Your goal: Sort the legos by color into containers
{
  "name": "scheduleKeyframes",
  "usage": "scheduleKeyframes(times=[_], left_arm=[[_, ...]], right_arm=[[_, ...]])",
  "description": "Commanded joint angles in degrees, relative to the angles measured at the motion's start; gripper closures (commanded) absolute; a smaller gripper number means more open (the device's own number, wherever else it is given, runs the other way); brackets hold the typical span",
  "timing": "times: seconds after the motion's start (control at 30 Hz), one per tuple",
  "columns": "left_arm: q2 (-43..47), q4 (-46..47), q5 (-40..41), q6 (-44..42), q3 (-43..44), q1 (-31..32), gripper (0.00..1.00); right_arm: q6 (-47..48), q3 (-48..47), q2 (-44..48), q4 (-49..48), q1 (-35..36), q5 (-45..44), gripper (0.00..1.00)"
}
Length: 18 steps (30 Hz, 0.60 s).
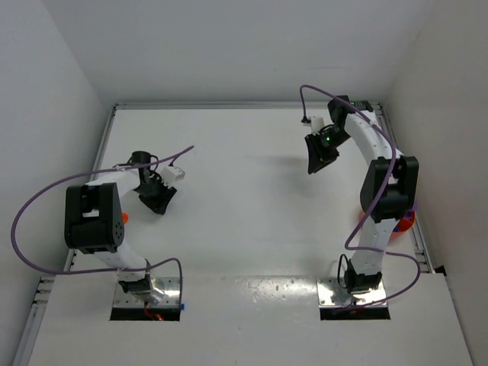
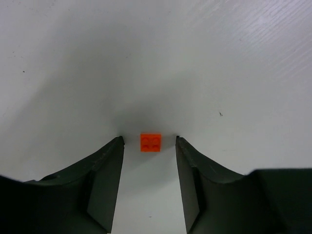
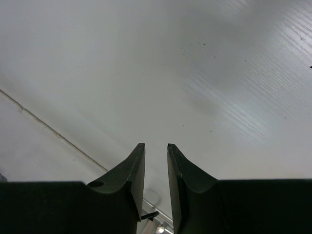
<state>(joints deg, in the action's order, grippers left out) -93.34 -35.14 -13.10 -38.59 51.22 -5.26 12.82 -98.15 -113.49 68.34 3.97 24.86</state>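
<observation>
Bowl (image 1: pixel 409 221), orange, peeks out behind R arm by R table edge. L gripper (image 1: pixel 158 204) low over table (image 2: pixel 219 58), jaws apart either side of orange lego (image 2: pixel 150 143), gaps both sides, not gripped yet. Further back, R gripper (image 3: pixel 155 145): jaws nrly together, thin gap, empty.

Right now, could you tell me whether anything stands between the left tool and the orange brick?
Nothing visible does. The orange brick lies on the table inside the open left tool, untouched, with a gap on each side.
</observation>
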Motion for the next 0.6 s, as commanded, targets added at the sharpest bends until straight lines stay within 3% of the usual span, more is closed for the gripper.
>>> scheduleKeyframes(times=[0.0, 0.27, 0.57], left_arm=[[-0.5, 1.6, 0.1, -0.3, -0.3, 0.9, 0.48], [-1.6, 1.6, 0.1, -0.8, -2.9, 1.4, 0.60], [-1.1, 1.6, 1.2, -1.3, -6.2, 1.4, 0.63]], right_arm=[[-0.1, -1.2, 1.1, -0.2, 0.4, -0.8, 0.75], [-0.1, -1.7, 0.6, 0.8, 0.4, -0.8, 0.75], [-0.1, -2.2, 0.6, 1.4, 0.4, -1.3, 0.75]])
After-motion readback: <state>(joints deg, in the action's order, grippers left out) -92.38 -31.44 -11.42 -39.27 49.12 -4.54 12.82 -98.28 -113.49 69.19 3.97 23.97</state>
